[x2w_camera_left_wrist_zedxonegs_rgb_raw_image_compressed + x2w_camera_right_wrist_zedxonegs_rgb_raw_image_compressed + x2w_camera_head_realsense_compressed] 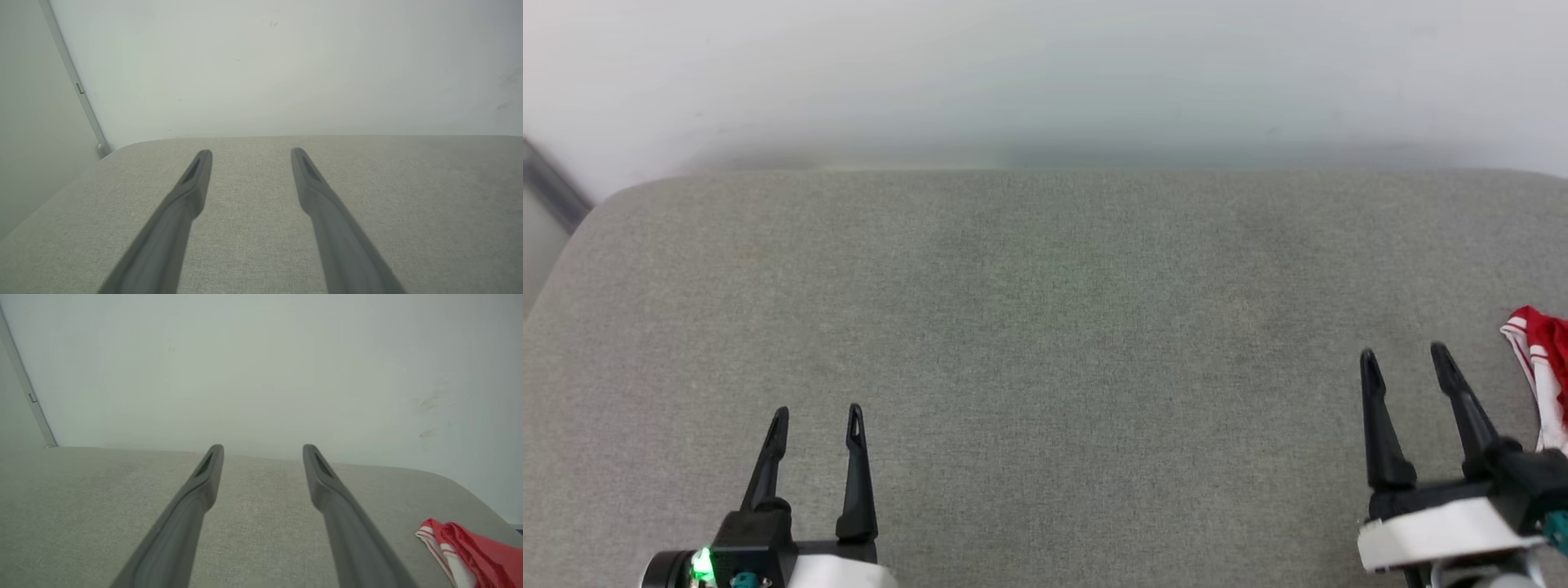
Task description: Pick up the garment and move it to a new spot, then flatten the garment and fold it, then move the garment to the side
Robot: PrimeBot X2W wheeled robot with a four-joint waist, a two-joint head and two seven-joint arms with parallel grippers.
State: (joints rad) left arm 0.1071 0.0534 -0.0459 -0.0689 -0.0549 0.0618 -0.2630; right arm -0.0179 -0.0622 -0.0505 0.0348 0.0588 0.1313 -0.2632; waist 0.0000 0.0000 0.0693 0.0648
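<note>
The garment [1542, 371] is a bunched red jersey with red-white striped trim, lying at the far right edge of the grey cushioned surface [1045, 327]; most of it runs out of the head view. In the right wrist view the garment [474, 551] sits at the lower right. My right gripper [1405, 359] stands open just left of it, not touching, with nothing between its fingers [204, 486]. At the lower left my left gripper [817, 416] is open and empty over bare fabric, its fingers [192, 188] spread.
A pale wall [1045, 73] rises behind the surface's far edge. A grey vertical strip [73, 81] runs down the wall at the left corner. The surface's rounded left corner [613, 204] drops off beside it.
</note>
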